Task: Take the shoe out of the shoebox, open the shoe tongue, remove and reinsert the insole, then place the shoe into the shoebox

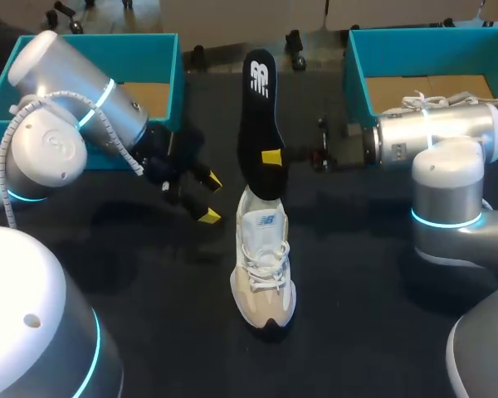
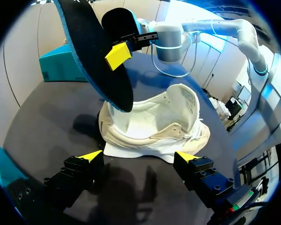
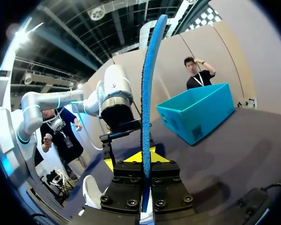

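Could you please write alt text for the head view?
The right claw grips a black insole upright over a white shoe at the middle of the table. The left claw hangs open beside it; teal shoeboxes sit behind.

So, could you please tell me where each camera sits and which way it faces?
Head view: fixed above and behind, looking down on the table; both arms show, the right gripper holding the insole at the shoe.
Left wrist view: on the left wrist, facing the shoe; its open left gripper shows.
Right wrist view: on the right wrist, facing the left arm along the edge-on insole; its fingers show.
Shared: both wrist views show the insole and the opposite arm.
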You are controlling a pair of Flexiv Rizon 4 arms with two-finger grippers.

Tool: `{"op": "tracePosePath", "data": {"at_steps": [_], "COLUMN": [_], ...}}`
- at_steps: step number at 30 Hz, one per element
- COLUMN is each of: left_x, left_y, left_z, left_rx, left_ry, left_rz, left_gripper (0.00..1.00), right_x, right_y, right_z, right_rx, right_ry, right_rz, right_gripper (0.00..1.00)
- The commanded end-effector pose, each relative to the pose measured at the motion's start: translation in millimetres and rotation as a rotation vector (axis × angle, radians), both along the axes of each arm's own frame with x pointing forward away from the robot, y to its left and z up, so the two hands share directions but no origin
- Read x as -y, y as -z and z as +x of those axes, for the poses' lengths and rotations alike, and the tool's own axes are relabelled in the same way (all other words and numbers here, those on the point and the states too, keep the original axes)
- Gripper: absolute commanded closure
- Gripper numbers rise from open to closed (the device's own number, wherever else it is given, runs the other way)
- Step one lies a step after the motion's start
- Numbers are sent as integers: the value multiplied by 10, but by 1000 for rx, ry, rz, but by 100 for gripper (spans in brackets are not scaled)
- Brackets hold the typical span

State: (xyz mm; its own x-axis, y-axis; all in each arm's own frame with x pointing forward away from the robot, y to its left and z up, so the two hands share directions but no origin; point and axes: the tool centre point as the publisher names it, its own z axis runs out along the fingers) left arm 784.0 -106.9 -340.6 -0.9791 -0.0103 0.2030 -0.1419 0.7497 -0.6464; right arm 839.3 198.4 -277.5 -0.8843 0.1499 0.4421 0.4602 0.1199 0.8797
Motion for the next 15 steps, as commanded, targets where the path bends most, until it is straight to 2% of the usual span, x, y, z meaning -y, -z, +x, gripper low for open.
{"op": "tracePosePath", "data": {"at_steps": [1,15], "left_x": [34,100], "left_y": [-2,-90], "left_z": [-26,-117], "left_rx": [8,69], "left_ry": [9,100], "left_rz": [-2,18], "left_gripper": [0,0], "right_x": [23,60], "right_y": [13,63], "right_z": [-74,-218], "right_rx": [-2,-5], "right_ry": [8,28], "right_rz": [2,14], "right_gripper": [100,100]}}
